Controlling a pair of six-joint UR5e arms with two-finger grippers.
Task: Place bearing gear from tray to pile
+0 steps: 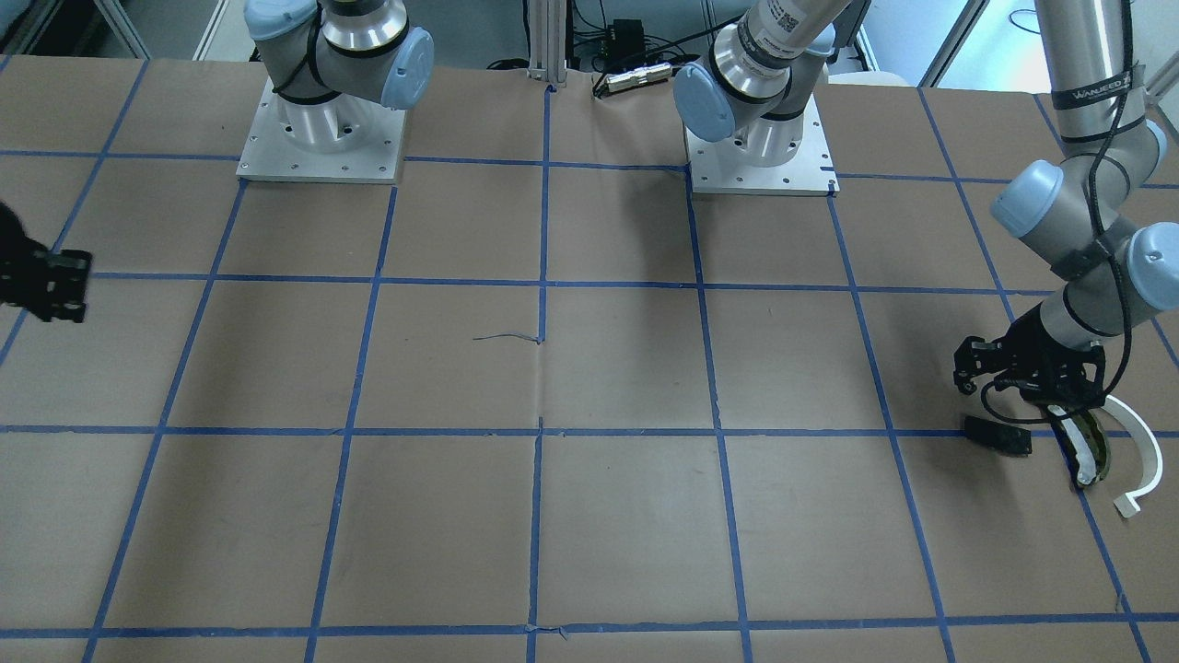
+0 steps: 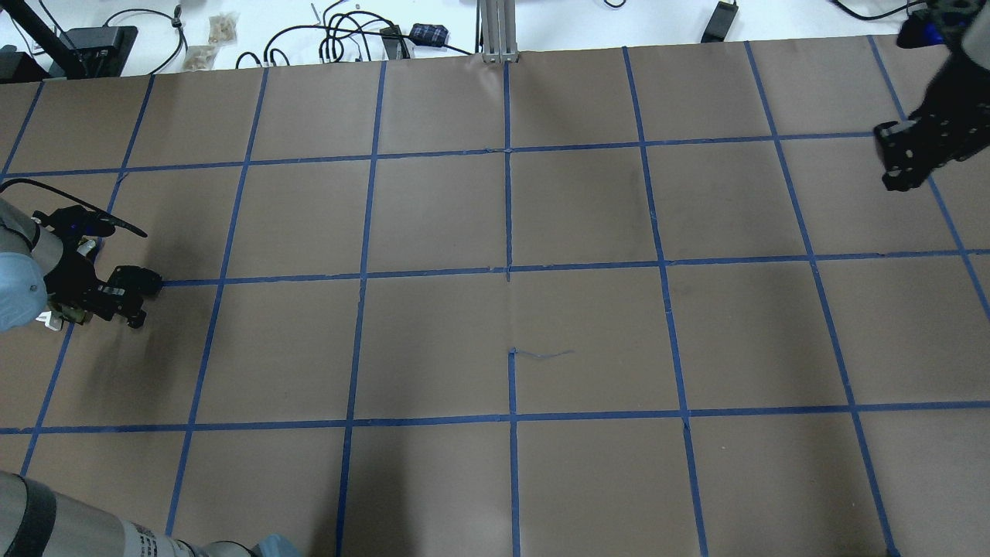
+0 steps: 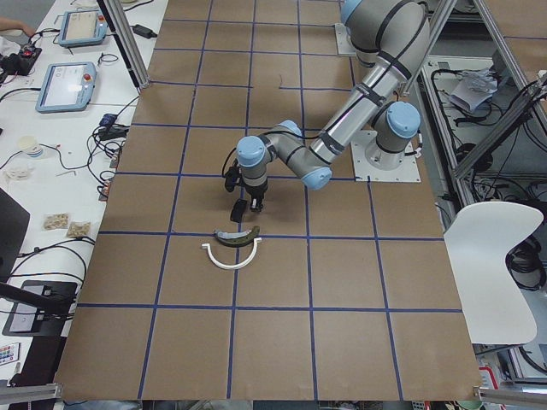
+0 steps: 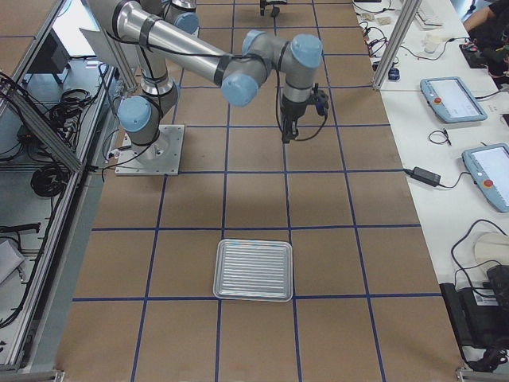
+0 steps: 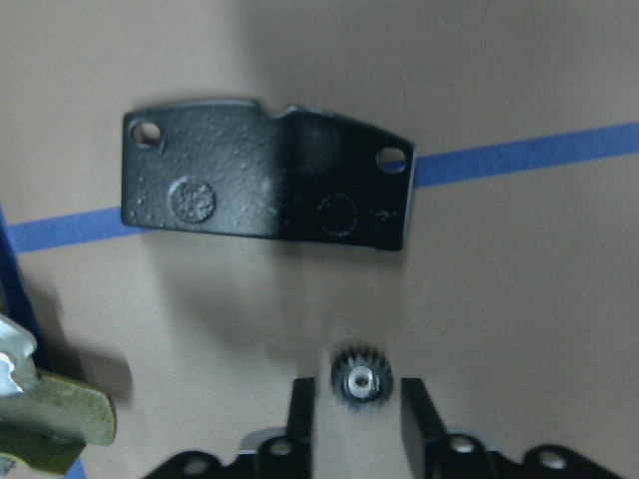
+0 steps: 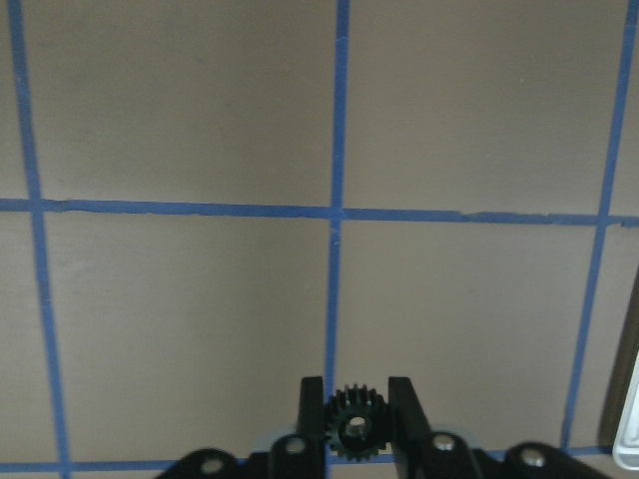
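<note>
Left gripper (image 5: 356, 385), jaws parted, straddles a small dark toothed gear (image 5: 361, 379) just short of the flat black plate (image 5: 265, 200) (right gripper (image 6: 355, 384) clamps a second gear (image 6: 351, 427)).

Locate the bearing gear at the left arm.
Left wrist view: the bearing gear sits between the open fingers of the left gripper, just below the black plate.

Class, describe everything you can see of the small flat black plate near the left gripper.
The small flat black plate is rectangular, with a grainy, cast-metal look, a hole near each upper corner and two round stamped marks. It lies flat on the brown paper across a blue tape line, touching nothing else.
</note>
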